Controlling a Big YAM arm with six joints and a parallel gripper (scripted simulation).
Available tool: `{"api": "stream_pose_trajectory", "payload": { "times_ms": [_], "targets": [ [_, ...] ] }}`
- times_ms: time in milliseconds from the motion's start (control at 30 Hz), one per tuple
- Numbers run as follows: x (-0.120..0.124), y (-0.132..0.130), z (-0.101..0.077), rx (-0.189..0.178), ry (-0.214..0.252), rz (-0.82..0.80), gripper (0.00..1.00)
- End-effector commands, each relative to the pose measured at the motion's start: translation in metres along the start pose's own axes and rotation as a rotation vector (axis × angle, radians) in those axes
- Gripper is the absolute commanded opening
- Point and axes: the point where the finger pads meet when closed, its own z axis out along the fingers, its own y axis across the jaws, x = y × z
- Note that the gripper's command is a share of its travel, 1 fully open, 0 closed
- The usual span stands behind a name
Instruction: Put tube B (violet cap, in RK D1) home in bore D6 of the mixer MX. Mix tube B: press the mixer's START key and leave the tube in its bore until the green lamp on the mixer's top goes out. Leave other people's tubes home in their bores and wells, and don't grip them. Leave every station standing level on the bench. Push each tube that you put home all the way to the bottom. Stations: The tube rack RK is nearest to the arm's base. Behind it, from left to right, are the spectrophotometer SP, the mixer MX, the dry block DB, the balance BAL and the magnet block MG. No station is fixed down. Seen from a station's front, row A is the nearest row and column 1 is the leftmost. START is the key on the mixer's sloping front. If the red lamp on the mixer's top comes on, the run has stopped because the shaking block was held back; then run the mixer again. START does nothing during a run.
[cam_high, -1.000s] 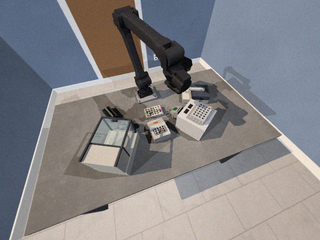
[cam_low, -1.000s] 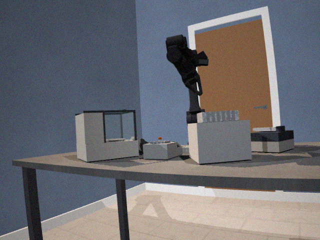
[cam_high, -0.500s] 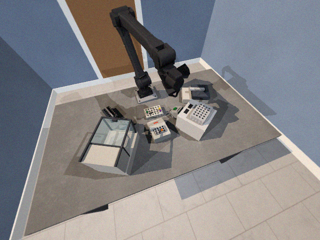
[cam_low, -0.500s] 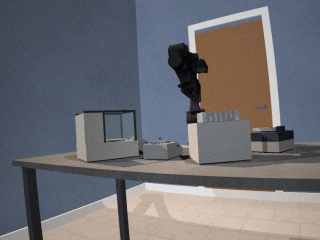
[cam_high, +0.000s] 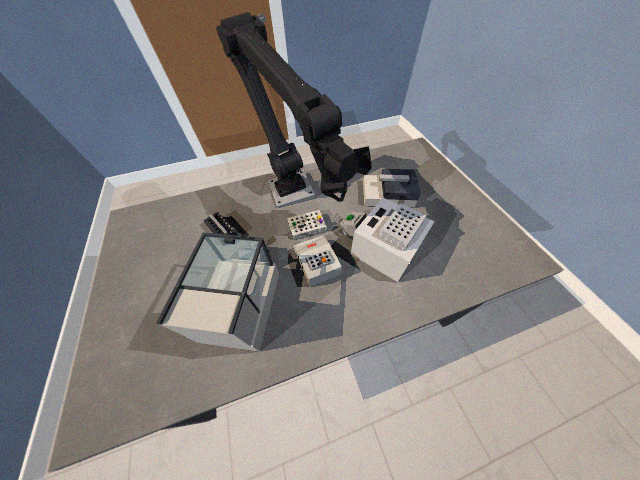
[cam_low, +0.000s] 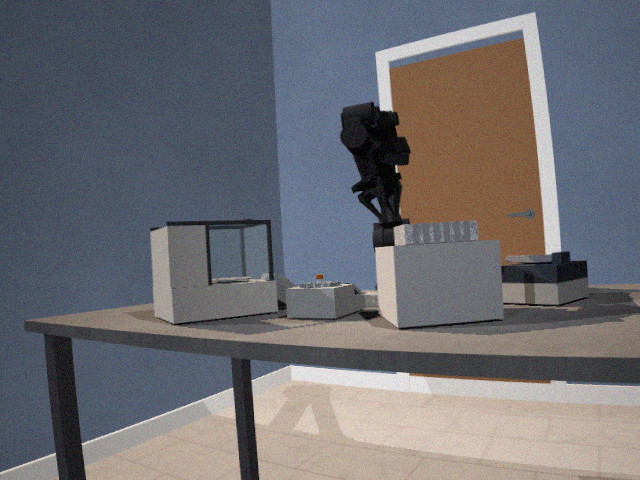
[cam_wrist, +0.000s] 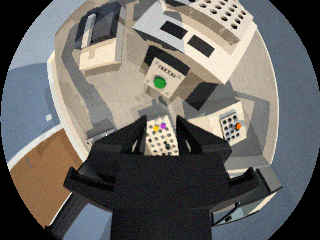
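Note:
Tube B's violet cap (cam_high: 320, 221) shows at a corner of the small white tube rack RK (cam_high: 307, 223), next to a yellow cap. In the wrist view the violet cap (cam_wrist: 163, 126) and the rack (cam_wrist: 162, 139) lie between my fingers, well below them. My gripper (cam_high: 336, 193) hangs above the bench, between the arm's base and the rack. Its fingers stand part open with nothing between them. The mixer MX (cam_high: 392, 237) is the large white box with a grid of bores. Its green START key (cam_wrist: 159, 82) sits on the sloping front.
The dry block (cam_high: 320, 260) with an orange-capped tube stands beside the mixer. The glass-walled balance (cam_high: 222, 291) and the black magnet block (cam_high: 224, 224) are further along. The dark-lidded spectrophotometer (cam_high: 392, 186) is on the mixer's other side.

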Motion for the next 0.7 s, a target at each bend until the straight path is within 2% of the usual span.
{"api": "stream_pose_trajectory", "payload": {
  "times_ms": [0, 133, 200, 333, 433, 533, 567, 600, 633, 667],
  "targets": [
    [-0.004, 0.001, -0.004, 0.053, -0.011, 0.160, 0.36],
    [0.003, 0.001, 0.001, 0.067, -0.002, 0.221, 0.36],
    [0.018, -0.004, 0.009, 0.087, 0.006, 0.308, 0.36],
    [0.013, 0.001, 0.010, 0.111, 0.026, 0.408, 0.36],
    [0.035, -0.003, 0.023, 0.137, 0.040, 0.527, 0.36],
    [0.030, 0.002, 0.024, 0.154, 0.058, 0.601, 0.36],
    [0.026, -0.001, 0.019, 0.164, 0.052, 0.618, 0.36],
    [0.036, 0.002, 0.030, 0.167, 0.064, 0.651, 0.36],
    [0.048, -0.003, 0.033, 0.179, 0.067, 0.706, 0.36],
    [0.048, -0.003, 0.033, 0.179, 0.067, 0.706, 0.36]
  ]
}}
